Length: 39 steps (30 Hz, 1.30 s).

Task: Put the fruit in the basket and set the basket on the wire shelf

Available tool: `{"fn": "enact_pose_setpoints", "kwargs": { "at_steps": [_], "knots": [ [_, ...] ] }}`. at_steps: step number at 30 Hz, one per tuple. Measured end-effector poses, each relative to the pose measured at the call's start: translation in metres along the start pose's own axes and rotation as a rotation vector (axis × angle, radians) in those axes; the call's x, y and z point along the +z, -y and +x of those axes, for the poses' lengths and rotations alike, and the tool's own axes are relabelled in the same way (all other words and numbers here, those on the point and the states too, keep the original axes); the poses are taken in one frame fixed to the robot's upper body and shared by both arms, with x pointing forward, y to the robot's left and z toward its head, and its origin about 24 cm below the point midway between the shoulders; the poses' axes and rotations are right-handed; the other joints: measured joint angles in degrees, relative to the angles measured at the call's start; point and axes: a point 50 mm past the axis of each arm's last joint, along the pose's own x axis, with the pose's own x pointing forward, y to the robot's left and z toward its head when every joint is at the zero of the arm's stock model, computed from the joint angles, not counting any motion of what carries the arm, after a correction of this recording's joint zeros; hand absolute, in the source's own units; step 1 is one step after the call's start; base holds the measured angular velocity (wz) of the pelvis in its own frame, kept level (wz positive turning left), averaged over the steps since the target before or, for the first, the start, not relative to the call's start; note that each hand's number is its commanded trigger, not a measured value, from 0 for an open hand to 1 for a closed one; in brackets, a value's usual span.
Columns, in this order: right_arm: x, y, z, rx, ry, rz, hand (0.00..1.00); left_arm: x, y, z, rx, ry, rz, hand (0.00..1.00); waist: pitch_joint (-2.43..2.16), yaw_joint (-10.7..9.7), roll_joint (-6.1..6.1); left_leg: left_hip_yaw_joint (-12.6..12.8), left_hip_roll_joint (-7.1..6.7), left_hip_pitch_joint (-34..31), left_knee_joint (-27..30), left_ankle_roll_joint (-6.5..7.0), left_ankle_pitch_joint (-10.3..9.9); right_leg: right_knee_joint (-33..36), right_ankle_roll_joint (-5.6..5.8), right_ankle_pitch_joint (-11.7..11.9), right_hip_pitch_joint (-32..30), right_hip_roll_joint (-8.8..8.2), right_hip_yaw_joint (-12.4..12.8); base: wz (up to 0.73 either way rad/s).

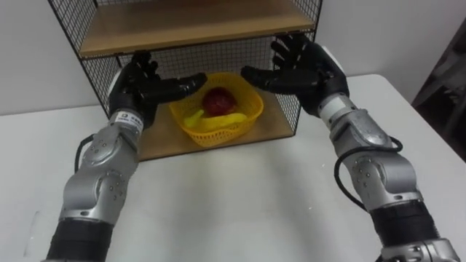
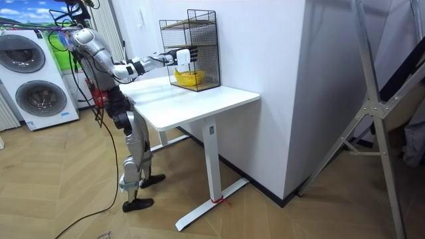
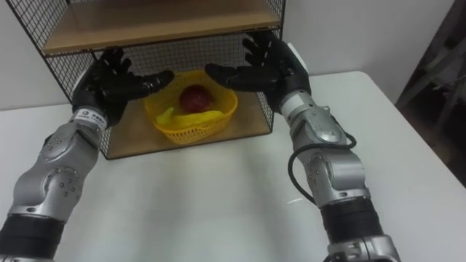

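Basket (image 1: pixel 218 135) holding fruit (image 1: pixel 218 100) sits on shelf (image 1: pixel 159 142), between the fingers. Left hand (image 1: pixel 138 87), right hand (image 1: pixel 302 69): fingers spread, holding nothing. Task looks done; only withdrawal left.

Bright, even light casts faint shadows on the table (image 1: pixel 218 211).

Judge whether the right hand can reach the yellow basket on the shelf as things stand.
Probably yes: the right hand is open beside the basket, the wire shelf has an open front, and nothing lies between them.
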Motion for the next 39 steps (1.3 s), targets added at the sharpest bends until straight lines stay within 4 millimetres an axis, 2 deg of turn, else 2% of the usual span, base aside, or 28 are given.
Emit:
{"fn": "enact_pose_setpoints", "kwargs": {
  "at_steps": [7, 13, 19, 21, 24, 32, 39],
  "knots": [
    [-0.004, -0.003, -0.019, 0.027, 0.012, -0.018, 0.0, 0.002, -0.001, -0.022, -0.009, 0.056, 0.017, 0.0, -0.09, -0.17, -0.94, 0.91, 0.06, 0.73, -0.57, -0.03, -0.01, -0.55, -0.08, 0.05, 0.54, -0.02, 0.8, -0.06],
    [-0.006, 0.0, -0.031, 0.013, 0.011, -0.044, 0.0, -0.02, -0.016, -0.042, 0.032, -0.007, 0.043, 0.0, -0.11, 0.07, -1.14, 0.65, 0.11, 0.89, -0.44, -0.14, -0.09, -0.57, -0.12, 0.08, 0.98, 0.13, 0.46, 0.03],
    [-0.006, 0.004, -0.049, 0.005, 0.016, -0.068, 0.0, -0.028, -0.026, -0.057, 0.05, -0.032, 0.085, 0.0, 0.16, 0.26, -0.22, -0.22, 0.06, 0.68, -0.56, -0.38, -0.38, -0.64, -0.2, 0.13, 0.95, 0.27, 0.08, 0.03],
    [-0.004, 0.005, -0.061, -0.007, 0.033, -0.068, 0.0, -0.027, -0.028, -0.069, 0.041, -0.017, 0.09, 0.0, -0.12, 0.36, 0.37, -0.2, -0.05, 0.61, -0.61, -0.26, -0.24, -1.05, -0.15, -0.02, 0.97, 0.25, 0.14, 0.0],
    [-0.003, 0.008, -0.071, -0.028, 0.053, -0.07, 0.0, -0.03, -0.033, -0.078, 0.041, -0.014, 0.1, 0.0, -0.38, 0.28, 0.62, -0.09, -0.12, 0.85, -0.65, -0.27, 0.03, -1.53, -0.12, -0.05, 1.33, 0.28, 0.21, 0.0],
    [-0.018, 0.012, -0.091, -0.053, -0.005, -0.1, 0.0, -0.031, -0.033, -0.097, 0.005, -0.013, 0.105, 0.0, 0.19, 1.0, -0.8, 0.19, 0.04, 0.73, -0.83, -0.53, 0.09, -1.55, -0.39, -0.23, 1.1, 0.28, 0.01, -0.01],
    [-0.037, 0.015, -0.115, -0.053, -0.076, -0.073, 0.0, -0.04, -0.04, -0.114, 0.018, -0.039, 0.104, 0.0, 0.19, 1.39, -0.84, 0.01, -0.07, 0.49, -0.57, -0.58, -0.19, -1.58, -0.39, -0.24, 1.13, 0.26, -0.24, 0.0]
  ]
}}
